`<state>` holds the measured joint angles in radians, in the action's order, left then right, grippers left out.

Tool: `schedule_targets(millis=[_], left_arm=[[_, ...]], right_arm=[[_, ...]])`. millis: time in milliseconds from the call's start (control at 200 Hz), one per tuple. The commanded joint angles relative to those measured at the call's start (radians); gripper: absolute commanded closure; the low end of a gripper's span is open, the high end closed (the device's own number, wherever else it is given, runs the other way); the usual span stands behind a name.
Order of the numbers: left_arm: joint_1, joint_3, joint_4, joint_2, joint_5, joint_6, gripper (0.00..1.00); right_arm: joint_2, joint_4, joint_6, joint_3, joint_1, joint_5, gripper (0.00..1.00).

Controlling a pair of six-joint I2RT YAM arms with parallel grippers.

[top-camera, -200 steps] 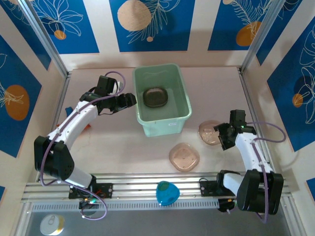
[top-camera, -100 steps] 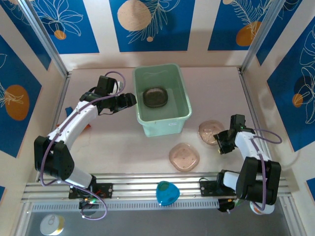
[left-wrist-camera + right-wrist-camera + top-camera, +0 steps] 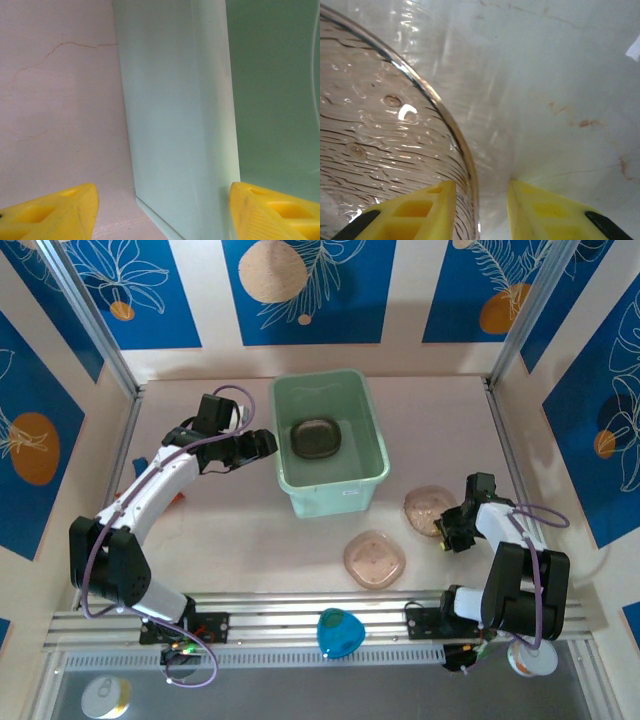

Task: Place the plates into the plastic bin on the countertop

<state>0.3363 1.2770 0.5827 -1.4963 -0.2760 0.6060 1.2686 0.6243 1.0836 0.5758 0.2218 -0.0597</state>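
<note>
the translucent pinkish plate [image 3: 380, 125], rippled and thin-rimmed, lies on the smooth beige bench [image 3: 230, 530], right of the glossy mint plastic bin [image 3: 330, 490]. the right tool [image 3: 480, 187] straddles its rim, fingers narrowly apart, not yet clamped. the left tool [image 3: 162, 192] gapes astride the bin's wall, holding nothing.

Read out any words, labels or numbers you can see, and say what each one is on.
None can be read.
White sticker on the plastic bin, near wall: too small to read.
Blue wall panels: leaf and circle drawings, no words.
</note>
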Motion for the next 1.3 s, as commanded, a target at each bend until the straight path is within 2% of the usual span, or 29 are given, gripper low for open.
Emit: schedule_targets(millis=[0, 520, 850, 1065, 1295], left_arm=[[0.006, -0.010, -0.004, -0.001, -0.002, 0.014, 0.31], [0.006, -0.024, -0.007, 0.019, -0.001, 0.015, 0.31], [0.007, -0.034, -0.010, 0.044, -0.003, 0.012, 0.30], [0.007, -0.040, -0.014, 0.061, -0.005, 0.012, 0.30], [0.007, -0.039, -0.020, 0.073, -0.006, 0.010, 0.31]], right_arm=[[0.008, -0.033, 0.010, 0.007, -0.009, 0.000, 0.70], [-0.083, 0.010, 0.025, -0.011, -0.009, -0.034, 0.84], [-0.276, 0.106, 0.054, 0.001, 0.000, -0.053, 0.90], [-0.367, 0.172, 0.065, 0.065, 0.019, -0.046, 0.94], [-0.361, 0.197, 0.076, 0.213, 0.014, -0.025, 0.95]])
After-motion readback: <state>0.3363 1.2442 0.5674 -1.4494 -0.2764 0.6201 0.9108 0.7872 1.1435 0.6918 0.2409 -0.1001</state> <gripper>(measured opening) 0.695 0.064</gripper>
